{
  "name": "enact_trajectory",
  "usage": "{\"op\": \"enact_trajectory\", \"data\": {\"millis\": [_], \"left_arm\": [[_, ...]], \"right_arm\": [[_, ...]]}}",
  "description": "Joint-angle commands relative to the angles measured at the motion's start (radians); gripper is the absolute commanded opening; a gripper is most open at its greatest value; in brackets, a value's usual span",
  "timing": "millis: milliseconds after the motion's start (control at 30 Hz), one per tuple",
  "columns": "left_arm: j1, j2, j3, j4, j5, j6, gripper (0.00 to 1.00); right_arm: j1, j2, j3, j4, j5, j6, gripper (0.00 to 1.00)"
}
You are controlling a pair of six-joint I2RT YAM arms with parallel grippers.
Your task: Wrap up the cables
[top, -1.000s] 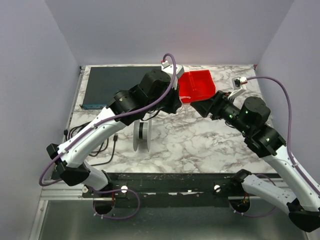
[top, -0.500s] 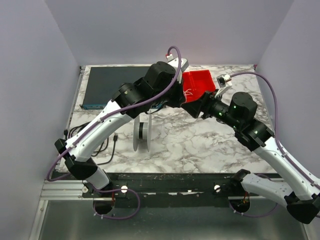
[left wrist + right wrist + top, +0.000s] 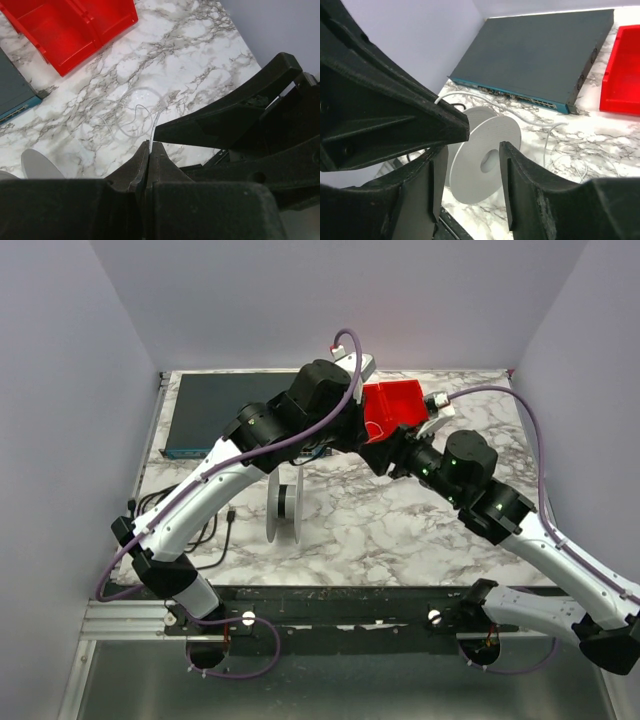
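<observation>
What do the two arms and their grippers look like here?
Both the left arm and right arm have white link shells joined by bulky black joint housings. A purple hose runs along each, looping free near the wrist. Small green lights glow on the right arm's joints. The left gripper and right gripper are matte black, with angular wedge-shaped fingers.

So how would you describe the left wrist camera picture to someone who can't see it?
The black left gripper is pinched shut on a hair-thin pale white cable that trails in loose loops over the grey-veined white marble table. The right gripper's black fingers sit close on the right, and a red plastic bin lies top left.
</observation>
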Motion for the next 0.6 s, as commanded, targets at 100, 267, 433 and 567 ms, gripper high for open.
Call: {"op": "enact_trajectory", "data": {"millis": [100, 267, 433, 567], "left_arm": [[0.005, 0.000, 0.021, -0.018, 0.000, -0.008, 0.00], [0.018, -0.020, 0.027, -0.026, -0.024, 0.011, 0.00], [0.026, -0.044, 0.043, -0.054, -0.036, 0.034, 0.00], [0.028, -0.097, 0.001, -0.066, -0.032, 0.053, 0.00]], "right_arm": [[0.034, 0.035, 0.037, -0.020, 0.242, -0.006, 0.30], [0.034, 0.019, 0.050, -0.137, 0.375, 0.011, 0.24], [0.034, -0.048, -0.035, -0.092, 0.308, 0.019, 0.56], [0.034, -0.057, -0.043, -0.054, 0.335, -0.035, 0.62]]}}
